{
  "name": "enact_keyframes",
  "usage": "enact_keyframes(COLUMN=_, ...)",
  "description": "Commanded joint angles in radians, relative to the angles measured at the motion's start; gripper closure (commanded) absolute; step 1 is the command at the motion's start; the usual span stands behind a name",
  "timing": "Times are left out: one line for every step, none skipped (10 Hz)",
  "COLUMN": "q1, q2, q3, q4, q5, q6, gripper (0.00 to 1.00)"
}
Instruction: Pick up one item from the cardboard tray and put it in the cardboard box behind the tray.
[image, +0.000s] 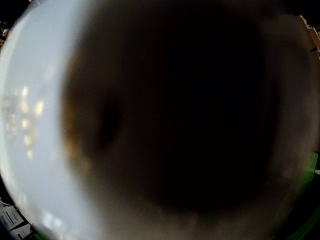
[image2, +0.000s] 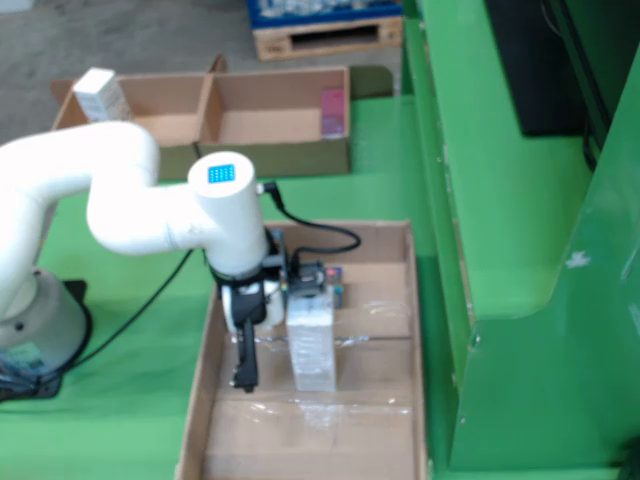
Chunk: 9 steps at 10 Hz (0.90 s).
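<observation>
Cardboard tray (image2: 385, 420) lies on the green counter (image2: 380, 205) in the fixed view, and everything else is placed from it. Behind the tray, well apart, stands the cardboard box (image2: 275, 150), split by a divider into two compartments, with a small white carton (image2: 100, 95) at its far left corner. The white arm (image2: 130, 205) reaches over the tray's left wall from the left. Inside the tray, near its middle, a white wrapped block (image2: 311, 345) stands upright. The tool (image2: 290, 320) hangs just beside the block's left face and top; whether it is spread or pinching the block cannot be told. The riding view shows only a dark blur ringed by pale surface.
</observation>
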Motion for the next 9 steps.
enact_keyframes(q1=0.009, q2=-0.011, q3=0.498, q4=-0.060, q5=-0.009, q6=-0.003, gripper=0.00)
enact_keyframes(q1=0.009, q2=-0.011, q3=0.498, q4=-0.060, q5=-0.009, q6=-0.003, gripper=0.00)
enact_keyframes(q1=0.010, q2=-0.020, q3=0.519, q4=-0.074, q5=-0.008, q6=-0.005, gripper=0.00)
enact_keyframes(q1=0.011, q2=-0.013, q3=0.505, q4=-0.071, q5=-0.007, q6=-0.004, gripper=0.00)
enact_keyframes(q1=0.011, q2=0.012, q3=0.461, q4=-0.053, q5=-0.007, q6=-0.003, gripper=0.00)
enact_keyframes(q1=0.011, q2=0.012, q3=0.461, q4=-0.053, q5=-0.007, q6=-0.003, gripper=0.00)
enact_keyframes(q1=0.011, q2=0.012, q3=0.461, q4=-0.053, q5=-0.007, q6=-0.003, gripper=0.00)
enact_keyframes(q1=0.011, q2=0.012, q3=0.461, q4=-0.053, q5=-0.007, q6=-0.003, gripper=0.00)
enact_keyframes(q1=0.011, q2=0.012, q3=0.461, q4=-0.053, q5=-0.007, q6=-0.003, gripper=0.00)
